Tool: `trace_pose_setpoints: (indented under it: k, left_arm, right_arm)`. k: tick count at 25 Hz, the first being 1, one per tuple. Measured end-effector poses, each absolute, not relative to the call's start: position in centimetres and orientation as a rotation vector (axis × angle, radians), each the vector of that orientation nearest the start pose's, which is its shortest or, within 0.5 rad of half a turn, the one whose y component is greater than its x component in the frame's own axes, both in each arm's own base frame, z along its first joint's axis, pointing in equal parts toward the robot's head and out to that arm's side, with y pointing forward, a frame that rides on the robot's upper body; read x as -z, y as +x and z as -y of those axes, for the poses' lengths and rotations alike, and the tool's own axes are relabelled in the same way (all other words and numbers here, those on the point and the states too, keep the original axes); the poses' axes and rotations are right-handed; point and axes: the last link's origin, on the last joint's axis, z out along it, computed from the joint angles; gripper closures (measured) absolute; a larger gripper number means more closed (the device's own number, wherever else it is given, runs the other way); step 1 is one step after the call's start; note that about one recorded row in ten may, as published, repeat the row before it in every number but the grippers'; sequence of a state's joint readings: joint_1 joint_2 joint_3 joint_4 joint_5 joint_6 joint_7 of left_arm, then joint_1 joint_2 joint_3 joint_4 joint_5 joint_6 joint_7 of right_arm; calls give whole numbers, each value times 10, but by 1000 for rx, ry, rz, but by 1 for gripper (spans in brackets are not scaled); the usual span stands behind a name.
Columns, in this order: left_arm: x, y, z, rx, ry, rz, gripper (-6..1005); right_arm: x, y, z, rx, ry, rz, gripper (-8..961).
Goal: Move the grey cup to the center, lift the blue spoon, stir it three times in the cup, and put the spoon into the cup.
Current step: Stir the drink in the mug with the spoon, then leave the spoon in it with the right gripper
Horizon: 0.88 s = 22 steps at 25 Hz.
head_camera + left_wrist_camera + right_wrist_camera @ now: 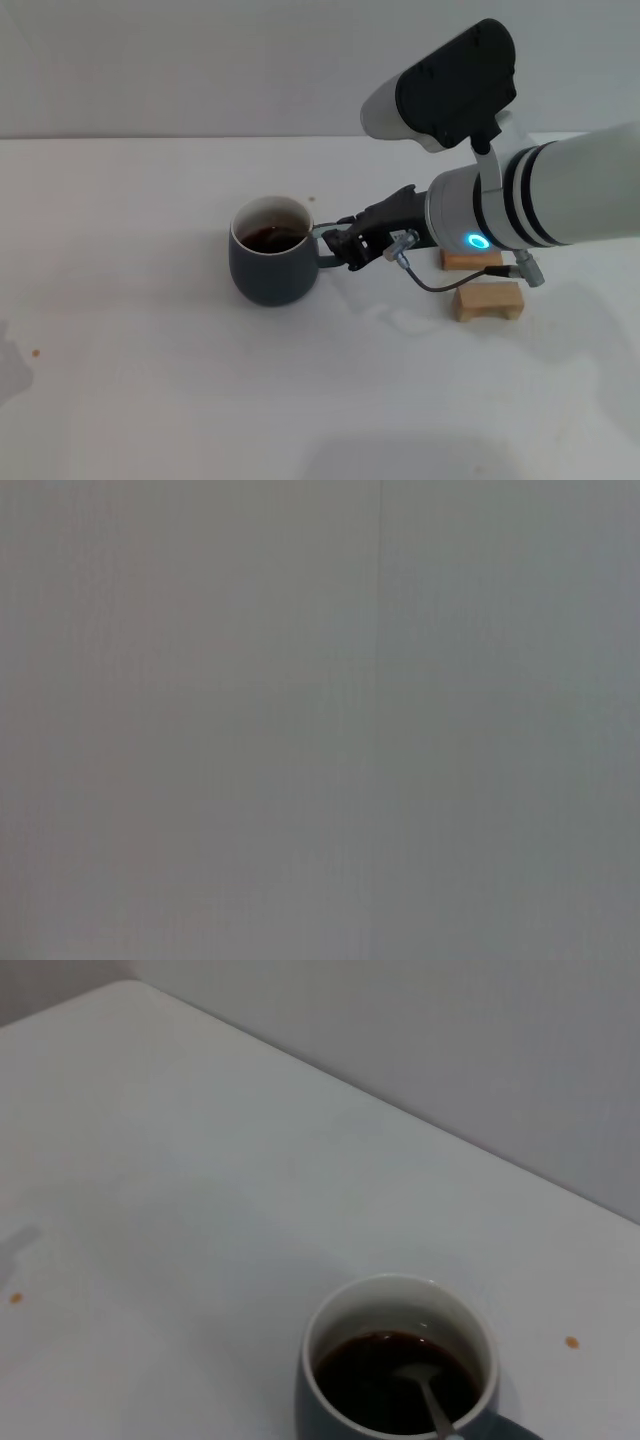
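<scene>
Right pincer (345, 243) seems clamped on the spoon (428, 1396) in the cup (270, 266); stir gently, avoiding the rim.

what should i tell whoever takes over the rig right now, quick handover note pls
Right gripper: at the grey cup's handle side, beside the rim; its fingers appear to grip the spoon.
Left gripper: not in view; its wrist camera shows only a blank surface.
Grey cup: on the white table, holding dark liquid, left of two wooden blocks.
Blue spoon: its bowl is down in the liquid, its neck rising toward the rim.
Done: cup placed, spoon in the cup.
Left: confirm the stirs are finished, release the spoon, and withdraw the right arm.
</scene>
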State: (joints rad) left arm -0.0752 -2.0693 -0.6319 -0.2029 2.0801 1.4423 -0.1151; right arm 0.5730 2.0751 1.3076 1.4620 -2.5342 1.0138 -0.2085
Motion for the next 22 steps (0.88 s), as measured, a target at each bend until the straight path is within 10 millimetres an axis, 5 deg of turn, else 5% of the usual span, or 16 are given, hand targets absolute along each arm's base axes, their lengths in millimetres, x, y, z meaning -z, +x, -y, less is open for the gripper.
trace_pose_setpoints:
  k: [22]
  left_arm:
    - [-2,-385,-201,645,-1404,586,1001]
  right_arm:
    - [84,80,-355,-8,-2573,-676,791]
